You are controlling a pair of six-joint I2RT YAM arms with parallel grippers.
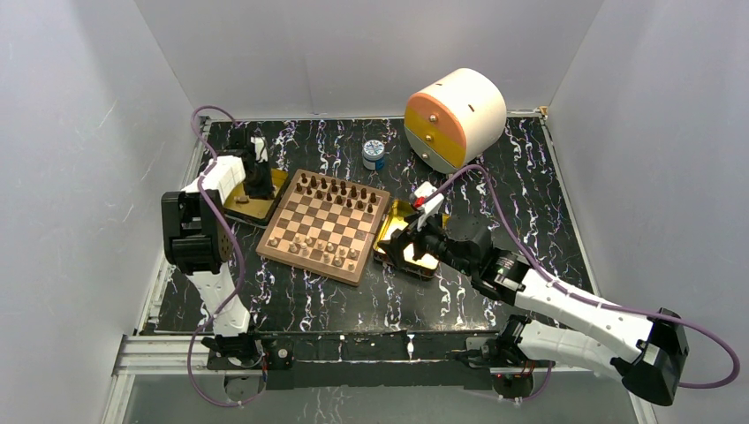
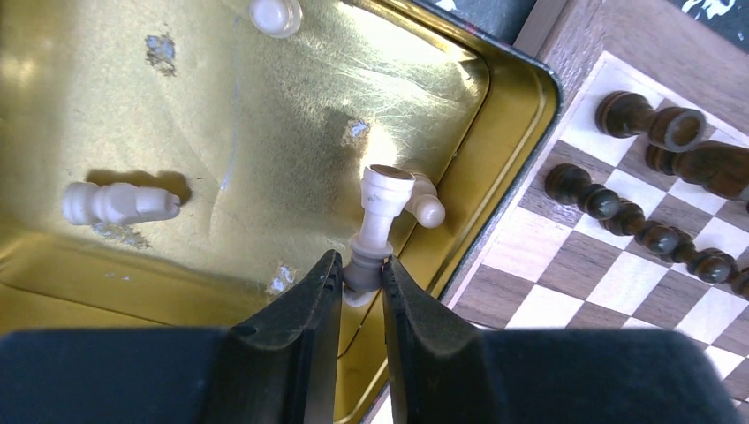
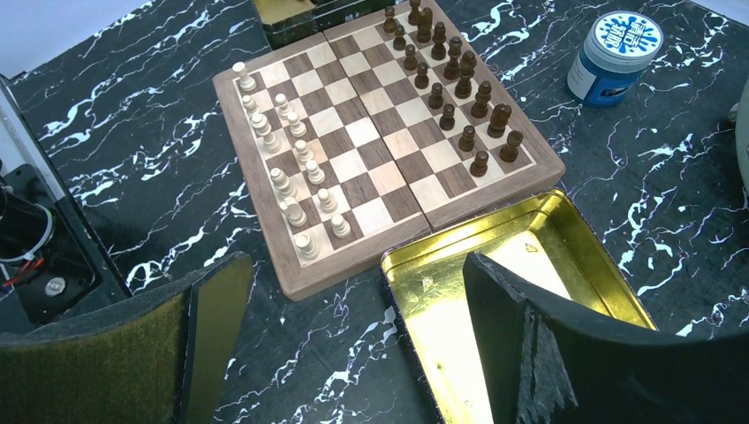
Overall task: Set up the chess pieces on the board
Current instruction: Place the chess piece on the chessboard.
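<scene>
I'm working over a black table [image 1: 291, 305] veined with white, boxed in by plain white walls [image 1: 353, 53]. The board [image 1: 325, 227] sits mid-table, slightly turned, with a gold left tray [image 1: 240, 212] and a gold right tray [image 1: 390, 231] just beside it. Only the overhead view gives me the whole cream and orange drum [image 1: 455, 119] at the back; the blue-lidded jar [image 1: 374, 155] near it also shows from the right wrist. From up there the left gripper [image 1: 258, 177] is just a dark shape over its tray. The left wrist camera shows it properly: the left gripper [image 2: 360, 269] is pinched onto one end of a pale piece [image 2: 382, 208] above the tray floor, with loose pale pieces [image 2: 115, 203] lying around it. The right wrist camera shows the right gripper [image 3: 353, 274] spread wide with nothing in it over its tray's near corner. It also shows the dark pieces [image 3: 450, 79] ranked along one side of the board and the standing pale pieces [image 3: 291, 168] along the other.
</scene>
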